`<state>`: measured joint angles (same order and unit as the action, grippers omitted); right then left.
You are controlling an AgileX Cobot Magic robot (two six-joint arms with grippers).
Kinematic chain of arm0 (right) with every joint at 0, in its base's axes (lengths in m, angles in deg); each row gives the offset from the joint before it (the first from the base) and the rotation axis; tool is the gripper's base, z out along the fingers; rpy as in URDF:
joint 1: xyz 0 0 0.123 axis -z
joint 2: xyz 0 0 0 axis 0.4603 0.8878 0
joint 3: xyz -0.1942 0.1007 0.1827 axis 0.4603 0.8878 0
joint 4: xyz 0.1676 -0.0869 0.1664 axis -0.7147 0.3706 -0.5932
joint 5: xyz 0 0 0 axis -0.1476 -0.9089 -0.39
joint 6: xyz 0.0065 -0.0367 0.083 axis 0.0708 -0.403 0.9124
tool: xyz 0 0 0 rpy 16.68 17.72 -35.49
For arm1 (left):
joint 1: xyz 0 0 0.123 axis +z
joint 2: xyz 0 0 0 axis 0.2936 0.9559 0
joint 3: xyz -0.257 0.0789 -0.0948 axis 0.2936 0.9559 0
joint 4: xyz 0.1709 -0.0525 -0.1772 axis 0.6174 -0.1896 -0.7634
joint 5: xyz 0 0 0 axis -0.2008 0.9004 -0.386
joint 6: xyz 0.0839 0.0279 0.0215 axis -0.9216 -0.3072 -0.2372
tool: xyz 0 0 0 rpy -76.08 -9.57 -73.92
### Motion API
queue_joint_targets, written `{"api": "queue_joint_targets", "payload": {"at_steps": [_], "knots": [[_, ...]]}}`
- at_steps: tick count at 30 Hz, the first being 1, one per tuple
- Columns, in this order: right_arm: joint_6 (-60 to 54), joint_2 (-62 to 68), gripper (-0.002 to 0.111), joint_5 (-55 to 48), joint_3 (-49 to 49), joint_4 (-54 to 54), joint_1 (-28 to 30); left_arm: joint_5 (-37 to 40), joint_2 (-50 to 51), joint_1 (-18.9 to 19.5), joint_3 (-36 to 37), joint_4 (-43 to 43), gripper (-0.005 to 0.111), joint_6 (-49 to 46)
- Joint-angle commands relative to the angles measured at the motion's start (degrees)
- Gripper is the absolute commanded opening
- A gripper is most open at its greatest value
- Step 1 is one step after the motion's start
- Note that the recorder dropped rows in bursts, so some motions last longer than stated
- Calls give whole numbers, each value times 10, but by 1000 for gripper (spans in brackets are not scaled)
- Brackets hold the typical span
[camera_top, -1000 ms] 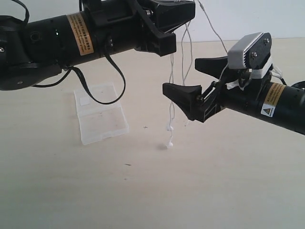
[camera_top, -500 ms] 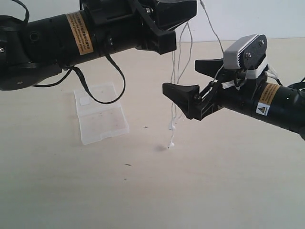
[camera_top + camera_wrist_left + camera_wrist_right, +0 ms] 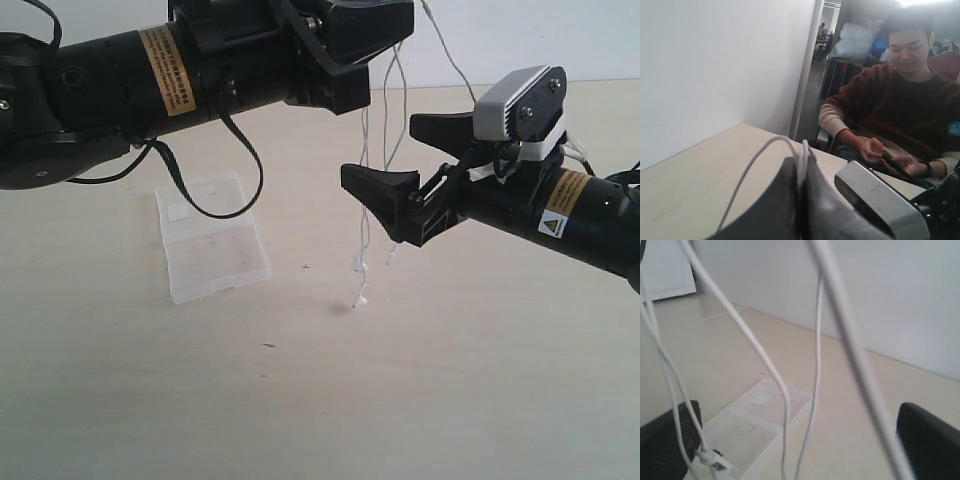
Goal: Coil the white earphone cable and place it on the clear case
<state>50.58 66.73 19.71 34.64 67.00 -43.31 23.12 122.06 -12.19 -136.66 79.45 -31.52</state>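
Pale tabletop, white wall behind. Left gripper, raised, stays pinched on the earphone cable, dangling right of the clear case. Right gripper, jaws spread, holds still around the strands, so coiling seems barely begun.

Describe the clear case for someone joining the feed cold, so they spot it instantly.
On the pale table, look beneath the black left arm, left of the dangling white earphone cable in the exterior view. The clear case lies flat there, opened into two see-through halves. Its small white square sticker sets it apart from the thin cable.
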Motion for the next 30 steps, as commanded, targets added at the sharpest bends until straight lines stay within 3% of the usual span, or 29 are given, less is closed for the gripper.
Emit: {"api": "queue_joint_targets", "payload": {"at_steps": [1,6,16,30], "knots": [[-6,1,103,8,-2,-7,-1,-12,-2,0,1,1,0,5],[-3,1,98,8,-2,0,-1,-14,-2,0,1,1,0,5],[-15,1,70,-28,-2,-51,-41,-14,-2,0,1,0,0,5],[-18,-1,9,-63,-2,-50,-41,-14,-2,1,1,-1,0,5]]}}
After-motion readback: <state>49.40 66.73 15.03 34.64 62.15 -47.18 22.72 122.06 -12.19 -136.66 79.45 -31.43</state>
